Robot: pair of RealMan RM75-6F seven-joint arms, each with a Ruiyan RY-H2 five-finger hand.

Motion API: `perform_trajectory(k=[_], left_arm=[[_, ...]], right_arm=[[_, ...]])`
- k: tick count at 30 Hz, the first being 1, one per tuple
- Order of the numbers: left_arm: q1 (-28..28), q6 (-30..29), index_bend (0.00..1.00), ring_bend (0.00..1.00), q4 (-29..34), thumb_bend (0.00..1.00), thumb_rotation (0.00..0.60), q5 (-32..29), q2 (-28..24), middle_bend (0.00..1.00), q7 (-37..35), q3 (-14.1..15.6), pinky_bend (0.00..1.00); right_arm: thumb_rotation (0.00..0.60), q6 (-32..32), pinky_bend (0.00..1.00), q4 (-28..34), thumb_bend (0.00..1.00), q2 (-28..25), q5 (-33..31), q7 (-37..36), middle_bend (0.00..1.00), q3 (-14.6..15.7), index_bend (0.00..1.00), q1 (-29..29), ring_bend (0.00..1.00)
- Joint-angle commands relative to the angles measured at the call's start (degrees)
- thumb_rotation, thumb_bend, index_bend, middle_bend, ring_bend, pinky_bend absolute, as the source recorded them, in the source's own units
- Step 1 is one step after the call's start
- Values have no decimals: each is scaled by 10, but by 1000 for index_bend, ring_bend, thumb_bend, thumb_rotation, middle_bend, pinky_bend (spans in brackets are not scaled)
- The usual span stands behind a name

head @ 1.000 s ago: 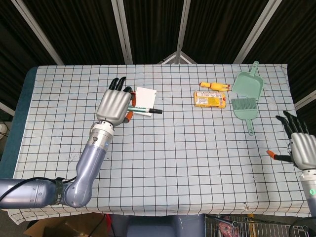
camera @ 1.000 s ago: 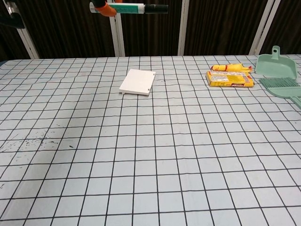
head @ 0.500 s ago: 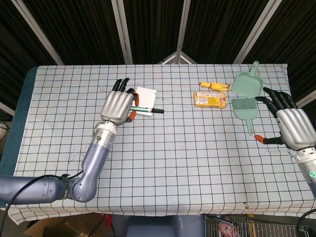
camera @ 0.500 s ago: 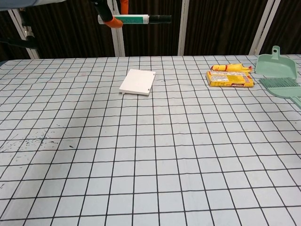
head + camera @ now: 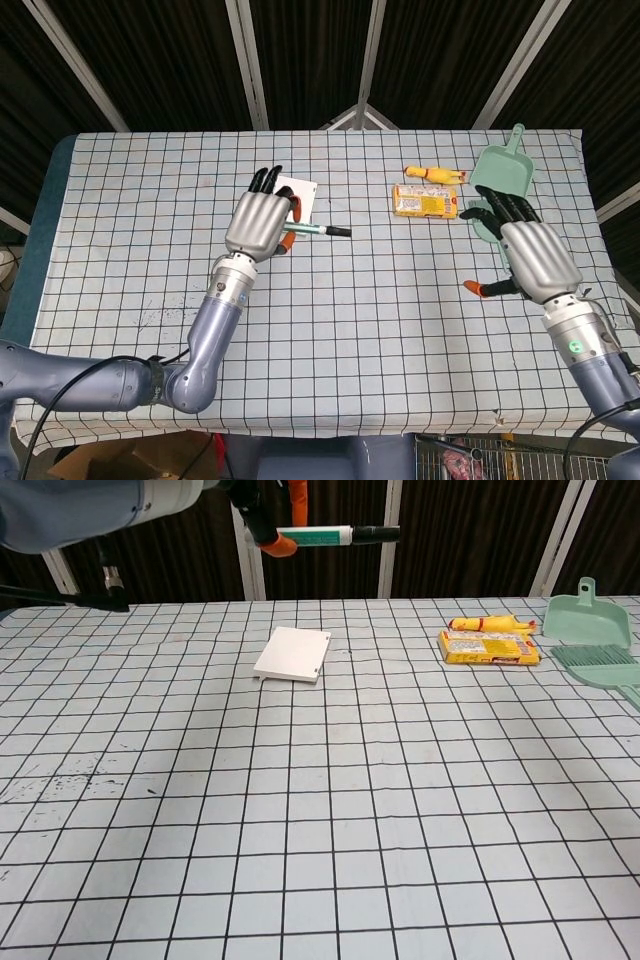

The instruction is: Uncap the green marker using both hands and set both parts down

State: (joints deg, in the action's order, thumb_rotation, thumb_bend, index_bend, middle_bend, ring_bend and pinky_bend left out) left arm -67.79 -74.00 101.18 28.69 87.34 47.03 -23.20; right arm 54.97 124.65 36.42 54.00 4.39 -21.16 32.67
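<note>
The green marker (image 5: 312, 230), cap still on, is clamped in the left robot hand (image 5: 258, 224) above the white pad (image 5: 298, 193) and has drifted rightward. The right robot hand (image 5: 535, 258), fingers spread and empty, has swung in past the dustpan (image 5: 503, 165), so the two-handed pull looks imminent.

The mint-green plastic brush (image 5: 588, 615) runs off the chest view's right edge. The silver left hand (image 5: 259, 222) hides the green marker's (image 5: 318, 230) rear end.
</note>
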Motion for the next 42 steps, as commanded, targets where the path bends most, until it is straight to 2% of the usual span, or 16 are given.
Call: perform_trajectory(k=[1, 8, 22, 34, 42], left_arm=[[-3, -5, 661, 0, -7, 549, 600, 1, 10, 324, 0, 0, 0], [-2, -3, 661, 0, -30, 548, 600, 11, 27, 325, -20, -1, 0], [-6, 10, 665, 0, -77, 548, 600, 36, 70, 328, -41, 4, 0], [-18, 7, 668, 0, -97, 548, 600, 42, 106, 328, -38, -6, 0], [-27, -3, 668, 0, -104, 549, 600, 38, 129, 327, -30, -19, 0]], right_arm=[[600, 17, 0, -5, 68, 46, -61, 63, 0, 6, 269, 43, 0], [600, 33, 0, -21, 86, 90, -119, 112, 0, 18, 291, 77, 0], [600, 83, 0, -14, 172, 155, -173, 195, 12, 29, 391, 132, 8], [600, 137, 28, -22, 195, 212, -240, 252, 47, 28, 484, 175, 51], [600, 170, 36, -28, 235, 244, -268, 276, 57, 26, 502, 192, 63]])
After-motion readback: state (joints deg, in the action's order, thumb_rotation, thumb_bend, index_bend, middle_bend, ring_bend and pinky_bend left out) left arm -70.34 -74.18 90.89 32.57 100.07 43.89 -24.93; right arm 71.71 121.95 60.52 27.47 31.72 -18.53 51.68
